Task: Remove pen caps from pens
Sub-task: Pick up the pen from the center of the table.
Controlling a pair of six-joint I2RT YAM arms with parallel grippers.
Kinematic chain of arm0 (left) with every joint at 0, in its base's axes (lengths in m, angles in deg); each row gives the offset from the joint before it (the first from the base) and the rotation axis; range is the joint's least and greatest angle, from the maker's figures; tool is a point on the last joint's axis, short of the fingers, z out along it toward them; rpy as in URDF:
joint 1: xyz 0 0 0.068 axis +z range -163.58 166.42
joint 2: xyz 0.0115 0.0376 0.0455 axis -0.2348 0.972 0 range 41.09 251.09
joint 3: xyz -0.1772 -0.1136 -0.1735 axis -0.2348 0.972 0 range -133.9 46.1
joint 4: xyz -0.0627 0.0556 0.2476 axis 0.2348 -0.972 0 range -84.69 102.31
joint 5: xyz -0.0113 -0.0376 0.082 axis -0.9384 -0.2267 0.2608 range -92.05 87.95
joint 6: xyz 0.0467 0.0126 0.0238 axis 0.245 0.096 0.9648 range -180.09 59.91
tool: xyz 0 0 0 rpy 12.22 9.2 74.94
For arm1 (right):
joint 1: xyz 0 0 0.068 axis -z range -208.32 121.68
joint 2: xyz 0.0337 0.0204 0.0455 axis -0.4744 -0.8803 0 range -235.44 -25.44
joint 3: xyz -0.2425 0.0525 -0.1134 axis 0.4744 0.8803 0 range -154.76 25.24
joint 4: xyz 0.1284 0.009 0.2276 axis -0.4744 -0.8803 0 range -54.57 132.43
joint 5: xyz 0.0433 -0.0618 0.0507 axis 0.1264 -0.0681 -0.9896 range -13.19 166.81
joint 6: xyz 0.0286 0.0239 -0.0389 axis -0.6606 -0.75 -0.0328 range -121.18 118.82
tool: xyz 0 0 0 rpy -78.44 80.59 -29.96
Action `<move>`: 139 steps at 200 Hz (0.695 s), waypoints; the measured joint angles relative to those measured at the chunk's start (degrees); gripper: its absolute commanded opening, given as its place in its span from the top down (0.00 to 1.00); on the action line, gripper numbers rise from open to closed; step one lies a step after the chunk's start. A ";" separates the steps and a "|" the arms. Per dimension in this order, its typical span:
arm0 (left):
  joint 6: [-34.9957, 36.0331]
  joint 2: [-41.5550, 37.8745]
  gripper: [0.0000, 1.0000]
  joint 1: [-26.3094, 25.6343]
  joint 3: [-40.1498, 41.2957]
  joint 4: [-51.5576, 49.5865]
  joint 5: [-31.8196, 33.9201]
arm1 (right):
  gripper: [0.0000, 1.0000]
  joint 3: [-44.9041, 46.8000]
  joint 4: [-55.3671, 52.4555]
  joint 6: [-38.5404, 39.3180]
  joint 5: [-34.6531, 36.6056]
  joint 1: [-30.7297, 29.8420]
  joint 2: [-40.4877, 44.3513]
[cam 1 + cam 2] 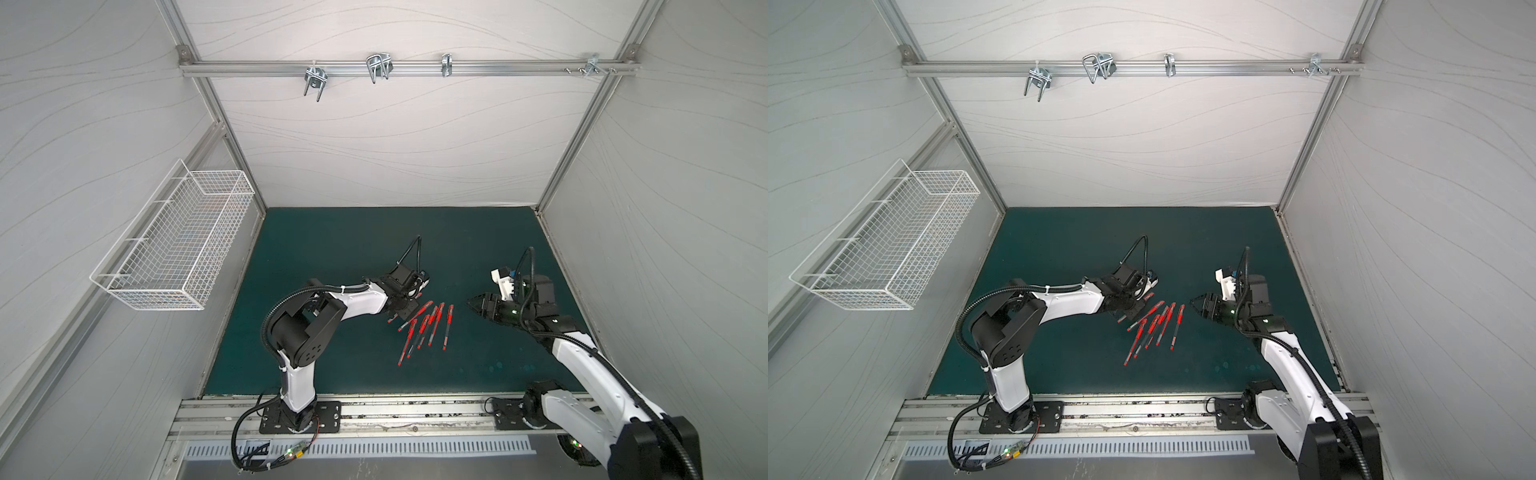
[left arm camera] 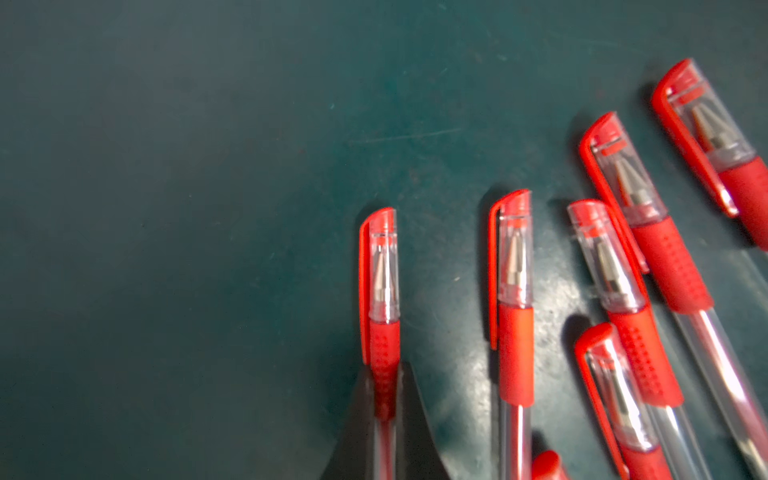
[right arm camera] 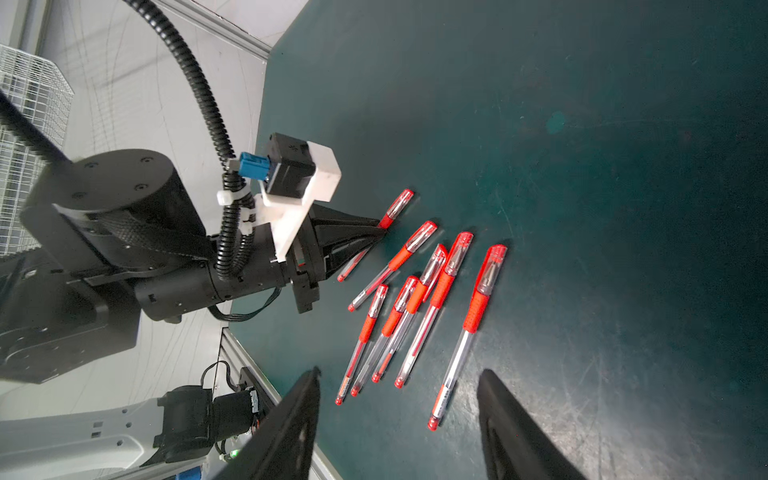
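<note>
Small print on the end pen, too small to read. Left end effector clamped on the red grip of another pen, cap on, at the edge of the pens lying capped on the table. Right end effector apart, empty, near the cluster's other side.

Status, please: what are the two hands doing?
Left hand shut on a capped pen. Right hand open, empty, beside the pens. Caps all on. Nothing blocking.
</note>
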State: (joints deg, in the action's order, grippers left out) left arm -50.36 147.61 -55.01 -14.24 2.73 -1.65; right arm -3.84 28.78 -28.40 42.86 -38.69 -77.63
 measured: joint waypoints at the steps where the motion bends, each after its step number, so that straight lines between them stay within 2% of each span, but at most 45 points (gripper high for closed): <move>1: -0.11 0.00 1.00 0.00 0.00 0.00 0.04 | 0.38 0.00 0.00 0.00 0.02 0.00 0.04; 45: -6.03 -3.28 1.00 0.70 0.04 -0.81 0.94 | 0.35 -1.86 -0.76 -0.66 0.96 -0.74 3.15; 62: -9.66 -8.33 1.00 1.84 0.09 -0.59 0.85 | 0.36 -4.11 -1.25 -1.44 2.38 -3.08 3.23; 86: -15.96 -18.78 0.99 4.55 2.10 3.10 0.81 | 0.36 -9.09 -1.31 -1.86 4.39 -9.81 1.95; 119: -23.58 -36.09 0.98 7.87 14.16 15.13 0.11 | 0.36 -15.12 1.44 -0.74 5.18 -18.16 -3.93; 139: -25.77 -43.67 0.97 7.80 23.47 23.32 -0.44 | 0.42 -15.67 6.34 0.02 3.15 -21.86 -8.70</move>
State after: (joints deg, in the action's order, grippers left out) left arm -76.13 103.94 -47.21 9.24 26.05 -2.08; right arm -19.51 35.12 -28.38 46.01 -60.55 -86.33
